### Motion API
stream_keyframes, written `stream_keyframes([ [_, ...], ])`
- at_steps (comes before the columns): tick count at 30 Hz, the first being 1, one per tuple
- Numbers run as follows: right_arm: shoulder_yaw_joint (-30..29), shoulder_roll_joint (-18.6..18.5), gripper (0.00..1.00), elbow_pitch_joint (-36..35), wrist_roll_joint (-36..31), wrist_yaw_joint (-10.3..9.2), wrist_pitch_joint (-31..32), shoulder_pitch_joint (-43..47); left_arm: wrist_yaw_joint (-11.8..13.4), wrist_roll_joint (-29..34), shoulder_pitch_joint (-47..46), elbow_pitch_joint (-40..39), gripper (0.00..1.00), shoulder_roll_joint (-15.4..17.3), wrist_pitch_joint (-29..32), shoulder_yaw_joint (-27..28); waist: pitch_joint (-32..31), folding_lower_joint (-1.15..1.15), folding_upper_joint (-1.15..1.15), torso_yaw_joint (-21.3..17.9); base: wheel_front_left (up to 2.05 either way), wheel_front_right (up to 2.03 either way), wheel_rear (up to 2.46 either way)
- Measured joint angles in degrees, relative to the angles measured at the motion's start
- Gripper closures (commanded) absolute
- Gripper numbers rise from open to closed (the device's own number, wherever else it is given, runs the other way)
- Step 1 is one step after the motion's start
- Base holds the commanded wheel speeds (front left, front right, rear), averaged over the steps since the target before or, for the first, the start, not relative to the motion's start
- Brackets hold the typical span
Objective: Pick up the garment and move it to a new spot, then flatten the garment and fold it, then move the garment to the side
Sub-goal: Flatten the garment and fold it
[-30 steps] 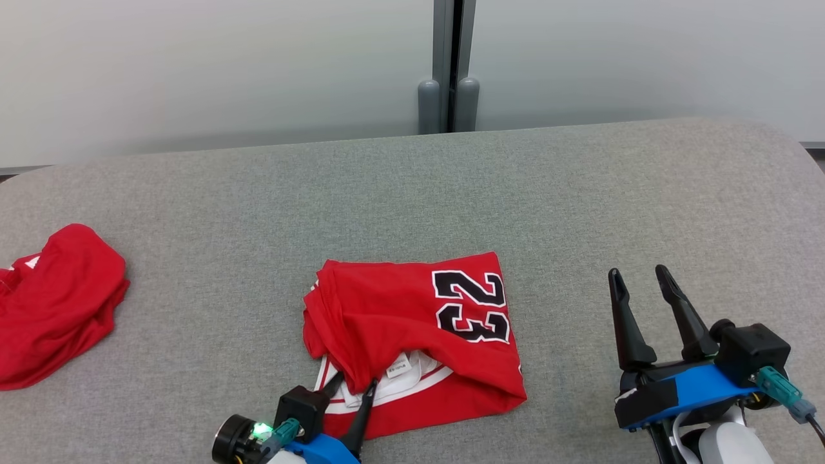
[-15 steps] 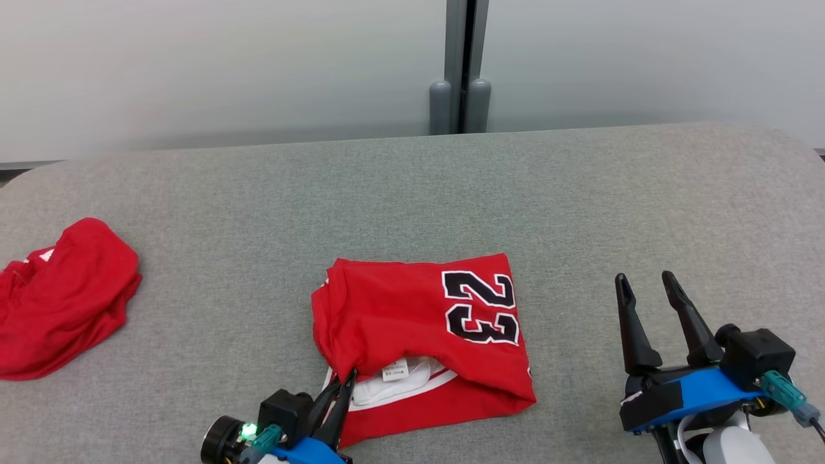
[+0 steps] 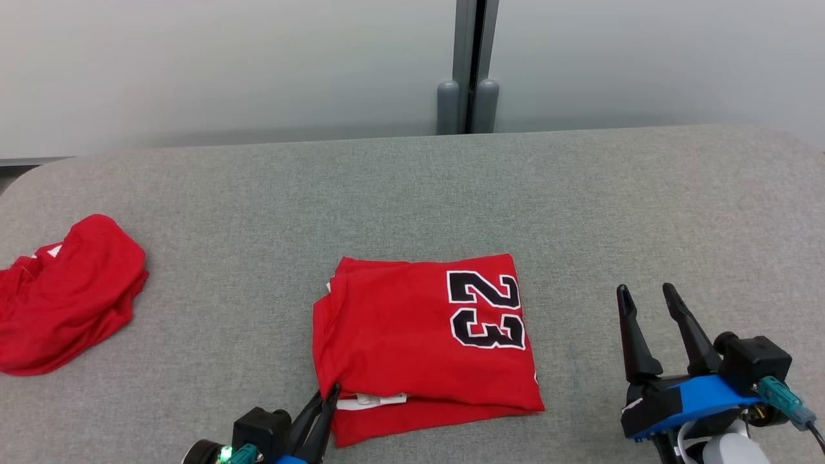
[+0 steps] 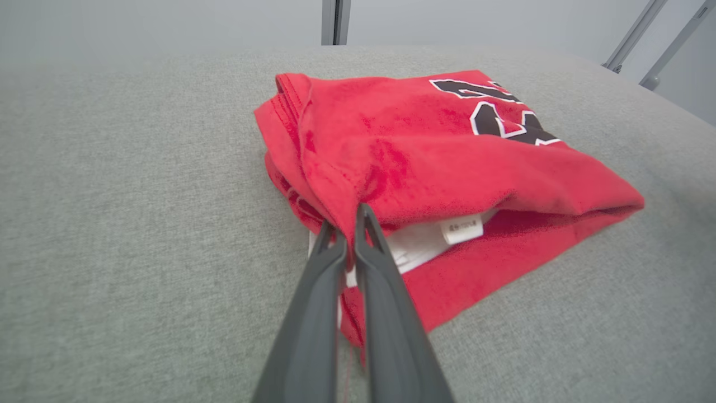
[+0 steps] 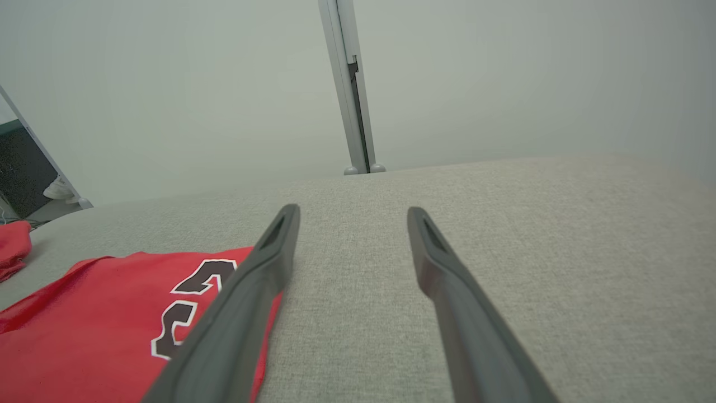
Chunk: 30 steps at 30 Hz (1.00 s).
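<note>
Centrally on grey table (image 3: 412, 193), red garment (image 3: 412, 335), left fingers (image 4: 362, 229) tight on hem.

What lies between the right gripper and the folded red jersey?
That stretch is bare: the head view shows plain grey surface between the right gripper and the folded red jersey.

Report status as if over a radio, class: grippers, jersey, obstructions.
Left gripper shut on folded red jersey, near-left edge. Right gripper open, right of it, off the cloth. Second red garment bunched far left, apart.
</note>
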Motion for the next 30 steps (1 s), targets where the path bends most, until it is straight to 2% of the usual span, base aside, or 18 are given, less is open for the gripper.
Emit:
stream_keyframes([
  [7, -0.24, 0.01, 0.0, 0.98, -0.02, 0.0, -0.03, -0.02, 0.2, -1.34, 1.37, -0.67, 1.0, 0.87, 2.0, 0.24, -0.21, 0.0, 0.0, -0.21, 0.0, 0.0, 0.0],
  [8, -0.24, 0.01, 0.0, 1.09, -0.02, 0.0, -0.04, -0.03, 0.22, -1.42, 1.41, -0.6, 0.63, 0.92, 2.0, 0.3, -0.24, 0.0, 0.0, -0.24, 0.0, 0.0, 0.0],
  [9, -0.25, 0.01, 0.0, 1.16, -0.02, 0.0, -0.04, -0.04, 0.23, -1.37, 1.41, -0.76, 0.19, 0.98, 1.71, 0.3, -0.28, 0.0, 0.0, -0.24, 0.0, 0.0, 0.0],
  [10, -0.32, 0.01, 0.0, 1.26, -0.02, 0.0, -0.04, -0.04, 0.29, -1.37, 1.41, -1.24, 0.0, 0.89, 0.84, 0.43, -0.32, 0.0, 0.0, -0.23, 0.0, 0.0, 0.0],
  [13, -0.52, 0.01, 0.0, 1.38, -0.14, 0.0, -0.07, -0.08, -0.05, -3.98, 1.38, -3.53, 0.0, -0.05, -0.91, 1.42, -0.41, 0.0, 0.0, -0.13, 0.0, 0.0, 0.0],
  [15, -0.84, 0.01, 0.0, 1.46, -0.31, 0.0, -0.07, -0.19, 0.32, -3.15, 0.71, -5.25, 0.0, 0.89, -2.04, 2.36, -0.43, 0.0, 0.0, 0.0, 0.0, 0.0, 0.0],
  [23, -0.7, 0.02, 0.0, 1.13, -1.44, 0.0, -0.41, -0.92, 4.42, -1.44, -1.8, -9.78, 0.0, 3.83, -4.98, 7.51, -0.64, 0.0, 0.0, -0.04, 0.0, 0.0, 0.0],
  [30, -0.65, -0.1, 0.0, 0.68, -1.83, 0.0, -0.79, -1.33, 7.93, -1.55, -2.24, -11.73, 0.0, 4.69, -6.23, 13.72, -0.89, 0.0, 0.0, -0.4, 0.0, 0.0, 0.0],
])
